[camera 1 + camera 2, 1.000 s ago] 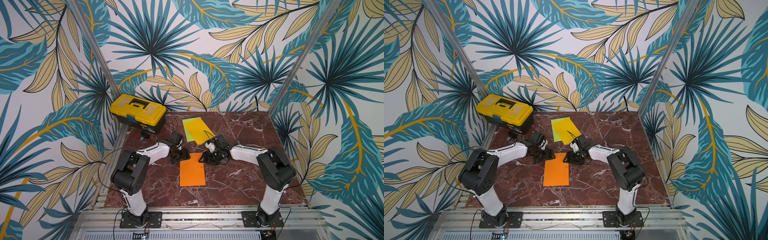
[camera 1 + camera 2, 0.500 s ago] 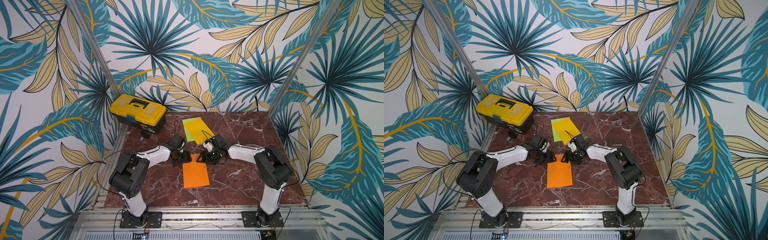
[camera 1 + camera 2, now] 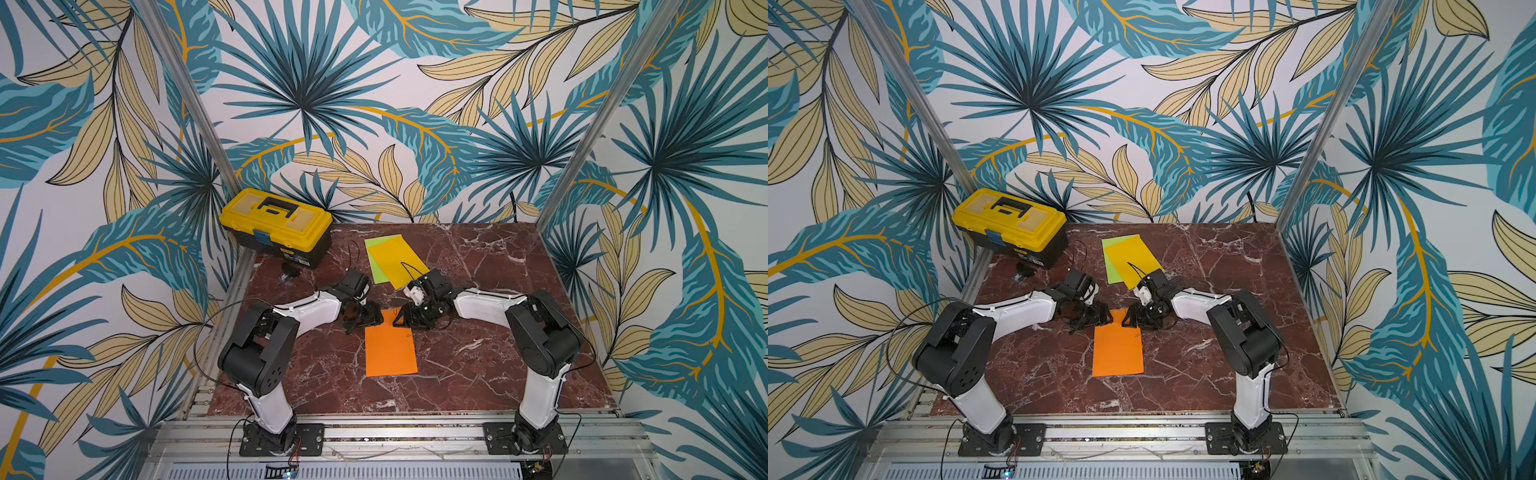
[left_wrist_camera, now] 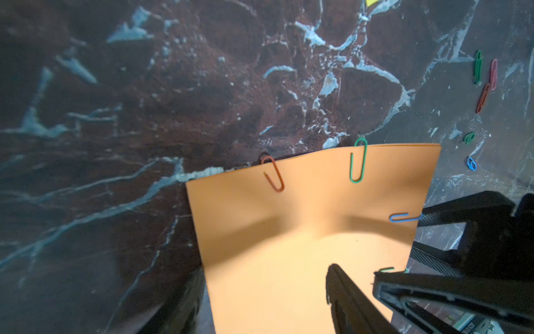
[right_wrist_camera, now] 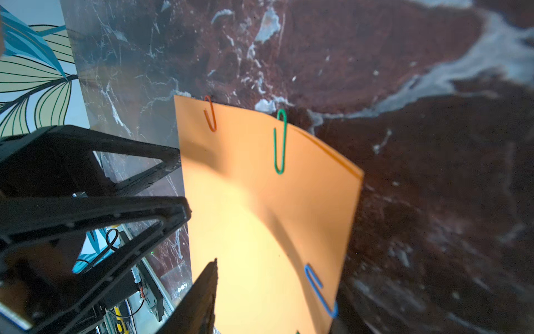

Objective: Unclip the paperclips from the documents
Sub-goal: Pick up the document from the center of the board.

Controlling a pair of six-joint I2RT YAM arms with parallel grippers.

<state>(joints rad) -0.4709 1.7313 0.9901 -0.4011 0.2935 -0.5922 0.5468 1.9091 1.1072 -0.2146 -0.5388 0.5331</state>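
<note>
The paperclips (image 4: 358,160) are still clipped to the orange sheet (image 3: 390,349) at the middle of the table (image 3: 478,374), where the right gripper (image 3: 400,319) has been moved in beside the blue clip (image 4: 403,217), fingers narrowed yet apart, the left gripper (image 3: 370,319) likewise spread, so removal is judged imminent.

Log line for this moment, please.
stage: unclipping orange sheet | left gripper: open over sheet's far end | right gripper: open at blue paperclip | clipped: red paperclip, green paperclips, blue paperclip | loose paperclips: on table
</note>
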